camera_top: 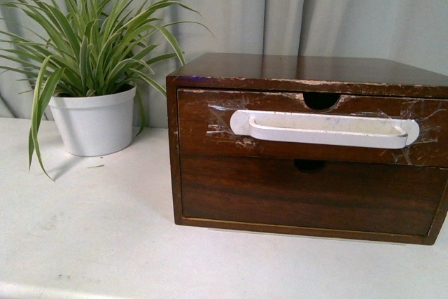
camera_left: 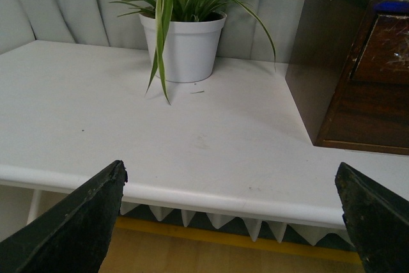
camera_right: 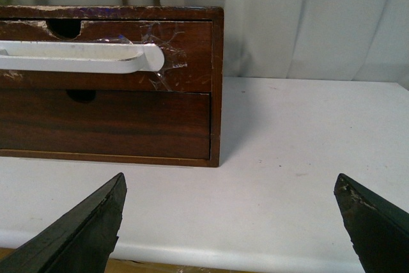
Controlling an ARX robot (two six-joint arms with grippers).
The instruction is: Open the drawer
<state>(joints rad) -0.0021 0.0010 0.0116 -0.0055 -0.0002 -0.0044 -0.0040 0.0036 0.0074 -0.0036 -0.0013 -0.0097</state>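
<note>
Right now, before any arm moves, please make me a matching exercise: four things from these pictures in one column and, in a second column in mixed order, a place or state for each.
Things
1. upper drawer
2. lower drawer
3. plant pot
4. right hand

Places or states
A. open, holding nothing
B. white, standing on the table to the left of the cabinet in the front view
C. shut, plain front with no handle
D. shut, with a white handle taped on its front

Pairs: 1-D, 2-C, 3-B, 4-A
</note>
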